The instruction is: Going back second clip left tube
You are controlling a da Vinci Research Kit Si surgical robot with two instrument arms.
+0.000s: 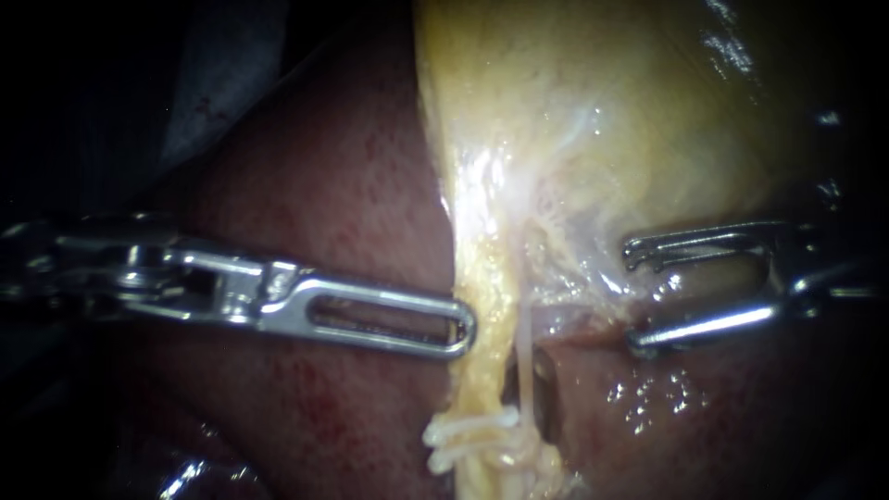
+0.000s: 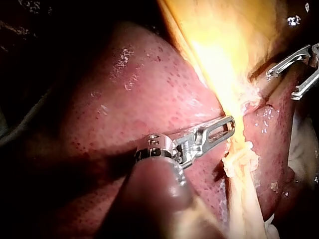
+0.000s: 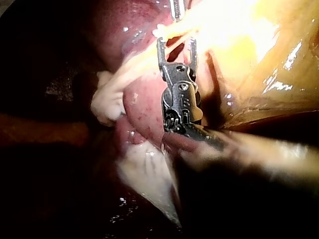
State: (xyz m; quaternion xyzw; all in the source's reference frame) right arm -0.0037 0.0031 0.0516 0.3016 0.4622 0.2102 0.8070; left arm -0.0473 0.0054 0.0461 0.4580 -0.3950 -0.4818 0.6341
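My left instrument (image 1: 463, 327) enters from frame left, its end effector closed, tip touching the yellow tissue band (image 1: 482, 278). At frame right, my right instrument (image 1: 634, 298) has its end effector wide open and gripping nothing, near the thin pale tube (image 1: 526, 352) at lower centre.

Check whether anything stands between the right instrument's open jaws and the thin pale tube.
Nothing visible does. The right instrument, jaws open, faces the thin pale tube across bare wet tissue. The left instrument lies beyond the tube, against the yellow strand.
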